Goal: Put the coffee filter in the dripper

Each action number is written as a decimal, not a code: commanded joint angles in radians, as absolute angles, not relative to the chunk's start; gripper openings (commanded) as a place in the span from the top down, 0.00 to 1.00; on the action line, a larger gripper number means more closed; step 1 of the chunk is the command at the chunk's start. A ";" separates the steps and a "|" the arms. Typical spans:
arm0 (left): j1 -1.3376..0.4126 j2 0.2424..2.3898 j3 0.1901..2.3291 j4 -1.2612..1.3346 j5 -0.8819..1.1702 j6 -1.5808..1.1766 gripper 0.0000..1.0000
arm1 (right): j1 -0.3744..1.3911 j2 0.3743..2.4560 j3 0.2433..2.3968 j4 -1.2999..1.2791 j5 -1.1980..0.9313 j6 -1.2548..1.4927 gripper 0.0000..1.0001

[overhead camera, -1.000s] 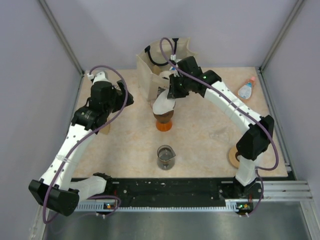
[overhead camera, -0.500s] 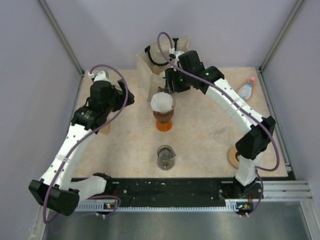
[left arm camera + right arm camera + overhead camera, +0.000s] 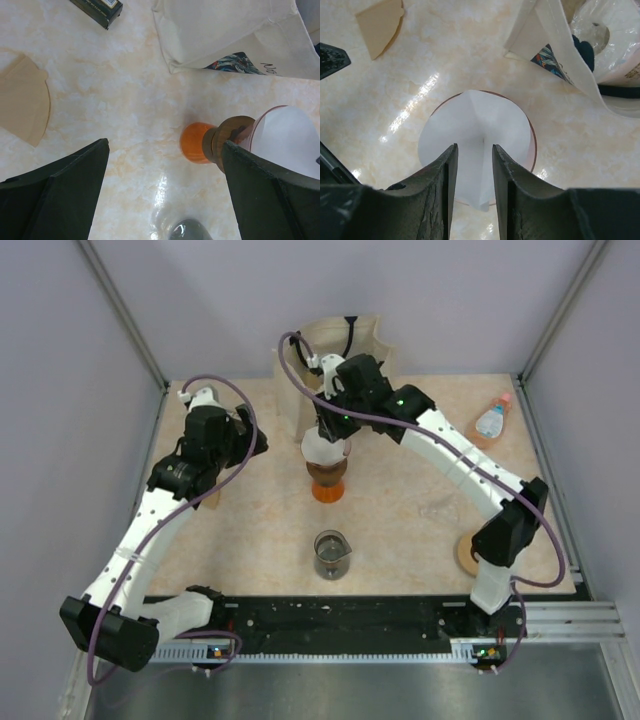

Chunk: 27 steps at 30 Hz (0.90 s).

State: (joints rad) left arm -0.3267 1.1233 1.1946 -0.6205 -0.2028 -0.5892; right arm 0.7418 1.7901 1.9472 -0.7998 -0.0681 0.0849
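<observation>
The white coffee filter (image 3: 500,125) sits spread as a cone inside the pinkish-brown dripper (image 3: 534,145), one fold sticking over the near rim. The dripper stands on a wooden collar and an orange base (image 3: 328,490) at the table's middle back. My right gripper (image 3: 474,147) hovers straight above the filter (image 3: 318,452), jaws a narrow gap apart, holding nothing. My left gripper (image 3: 165,145) is wide open and empty, high over the table left of the dripper (image 3: 260,125). The filter (image 3: 290,135) also shows in the left wrist view.
A cream tote bag (image 3: 300,380) stands right behind the dripper. A glass beaker (image 3: 331,553) is in front of it. A tan paper filter (image 3: 22,102) and a dark box (image 3: 97,6) lie at the left. A small bottle (image 3: 492,418) and a tan ring (image 3: 466,553) are at the right.
One second ago my right gripper held the filter over the dripper. It let go, drew back toward the bag, and has now moved left above the dripper. The left arm barely moved.
</observation>
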 commanded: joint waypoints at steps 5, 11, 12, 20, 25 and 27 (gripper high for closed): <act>-0.319 1.091 1.183 -0.592 -0.262 -0.614 0.01 | 0.767 1.914 2.002 -0.836 0.034 0.086 0.69; -0.318 1.092 1.183 -0.594 -0.268 -0.615 0.01 | 0.770 1.957 2.003 -0.842 0.023 0.092 0.70; -0.318 1.094 1.183 -0.592 -0.268 -0.615 0.01 | 0.769 1.962 2.003 -0.841 0.025 0.092 0.70; -0.314 1.089 1.200 -0.598 -0.282 -0.603 0.01 | 0.769 1.996 2.008 -0.854 0.029 0.091 0.71; -0.311 1.080 1.198 -0.600 -0.287 -0.601 0.01 | 0.769 2.009 2.006 -0.854 0.017 0.089 0.71; -0.311 1.080 1.200 -0.601 -0.288 -0.601 0.01 | 0.769 2.017 2.013 -0.858 0.012 0.087 0.71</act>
State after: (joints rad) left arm -0.3176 1.1122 1.1862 -0.6220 -0.2668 -0.6037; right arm 0.7593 1.9934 1.9541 -0.8505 0.0109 0.0822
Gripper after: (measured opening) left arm 0.990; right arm 0.296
